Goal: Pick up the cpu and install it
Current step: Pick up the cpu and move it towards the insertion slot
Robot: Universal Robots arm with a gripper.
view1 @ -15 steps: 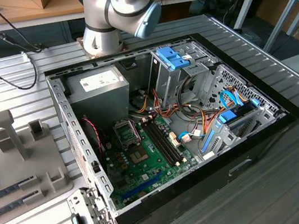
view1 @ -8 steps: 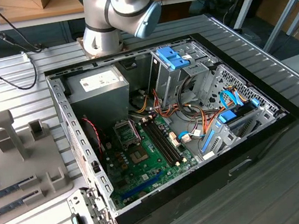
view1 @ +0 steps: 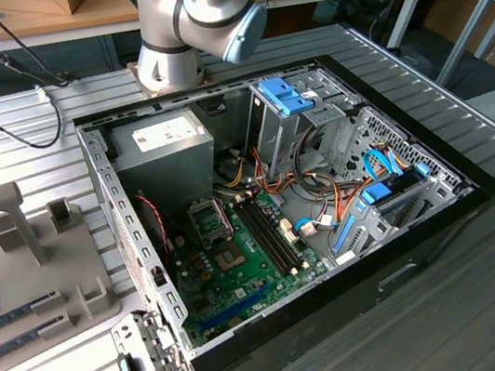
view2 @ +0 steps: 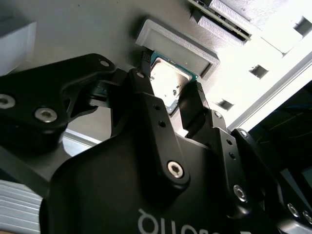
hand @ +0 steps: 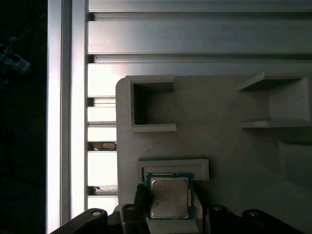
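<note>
The gripper [view2: 170,76] is reaching straight down onto the cpu [hand: 169,196]. Its two black fingers [view2: 146,97] are standing at the chip's three and nine o'clock edges and are drawn in against them. By my reading they are pinching the cpu, not hanging spread above it.

The chip is lying flat with its silver top facing up the arm, directly under the gripper's palm. Being square, it is offering no long axis to line up with. It is sitting in a shallow raised nest [hand: 173,165] on a grey tray [hand: 234,161], not yet lifted clear as far as I can judge.

Past the nest, two memory sticks [view2: 219,17] are lying side by side on the same tray, and the tray is resting on a slotted aluminium table [hand: 195,39].

Farther off, in the exterior view, the arm [view1: 192,15] is rising at twelve o'clock behind one open computer case [view1: 131,223]. One empty-looking socket [view1: 208,220] is waiting at about eleven o'clock from the middle of the green motherboard [view1: 242,271].

The count is one cpu, one gripper and one socket.
</note>
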